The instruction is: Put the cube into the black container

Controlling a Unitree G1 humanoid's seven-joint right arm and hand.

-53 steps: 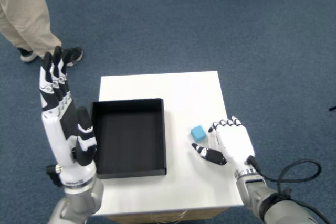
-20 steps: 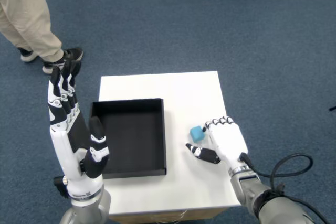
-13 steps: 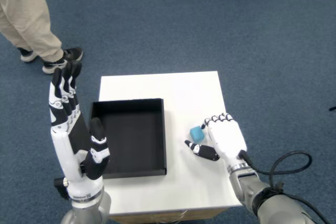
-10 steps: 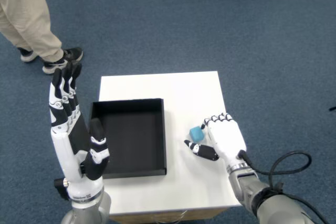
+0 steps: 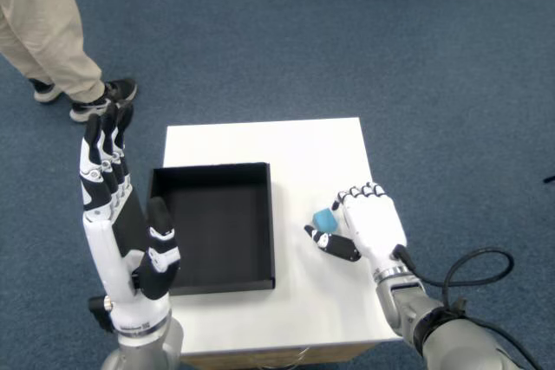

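The cube [image 5: 323, 217] sits on the white surface [image 5: 295, 153] at 9 o'clock of the right robot hand [image 5: 368, 230], touching its curled fingers and thumb, grasp unconfirmed; the black container [image 5: 214, 226] lies further toward 9 o'clock.

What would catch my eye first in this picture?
Probably the white right hand on the small white table, its fingers curled beside a little blue cube. Next, the empty black container left of it, and the left hand raised upright beside the table.
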